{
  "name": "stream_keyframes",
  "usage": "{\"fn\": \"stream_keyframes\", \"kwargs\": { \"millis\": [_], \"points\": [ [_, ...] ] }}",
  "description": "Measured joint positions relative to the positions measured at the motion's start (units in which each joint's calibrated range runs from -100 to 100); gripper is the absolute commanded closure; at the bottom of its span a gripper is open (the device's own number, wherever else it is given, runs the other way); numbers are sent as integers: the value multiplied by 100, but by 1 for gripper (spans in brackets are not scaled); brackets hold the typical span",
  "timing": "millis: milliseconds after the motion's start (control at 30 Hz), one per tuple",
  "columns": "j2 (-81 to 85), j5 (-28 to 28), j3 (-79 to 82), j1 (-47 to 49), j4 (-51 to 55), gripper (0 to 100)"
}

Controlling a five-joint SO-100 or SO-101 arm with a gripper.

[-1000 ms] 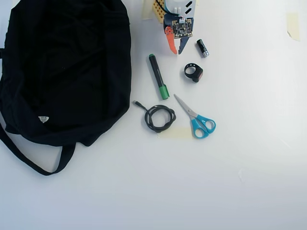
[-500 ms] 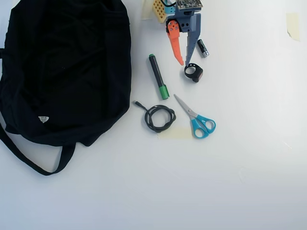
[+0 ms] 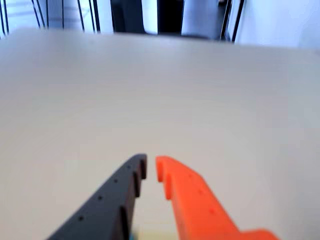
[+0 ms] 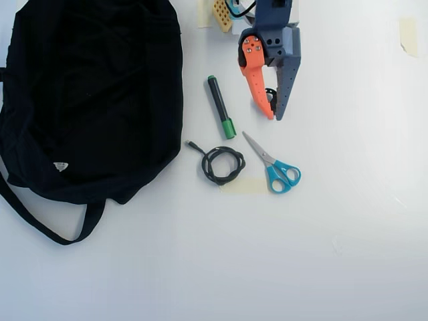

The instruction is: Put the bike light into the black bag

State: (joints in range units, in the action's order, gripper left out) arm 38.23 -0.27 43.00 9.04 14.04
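Orange and grey jaws of the gripper stand slightly parted, gripping nothing, directly over the bike light, mostly hidden between them, upper centre overhead. Black bag fills the upper left.

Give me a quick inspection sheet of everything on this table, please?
Surface: white table, tape scraps.
Job's things: black bag lies at left in the overhead view, small white label showing; bike light mostly hidden between the fingers.
Clutter: green marker, blue-handled scissors.
Grippers: gripper, orange and grey fingers nearly together over the light; gripping nothing.
Cables: coiled black cable beside the scissors.
Surroundings: dark furniture legs beyond the table edge in the wrist view, blurred.
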Motion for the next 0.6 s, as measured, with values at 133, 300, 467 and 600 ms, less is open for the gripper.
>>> {"fn": "stream_keyframes", "kwargs": {
  "millis": [133,300,467,600],
  "points": [
    [-1038,0,-1250,0,-17,97],
    [-2150,0,-2594,0,-17,97],
    [-2956,0,-3459,-7,-17,97],
    [-3055,0,-3483,-81,-17,98]
  ]
}}
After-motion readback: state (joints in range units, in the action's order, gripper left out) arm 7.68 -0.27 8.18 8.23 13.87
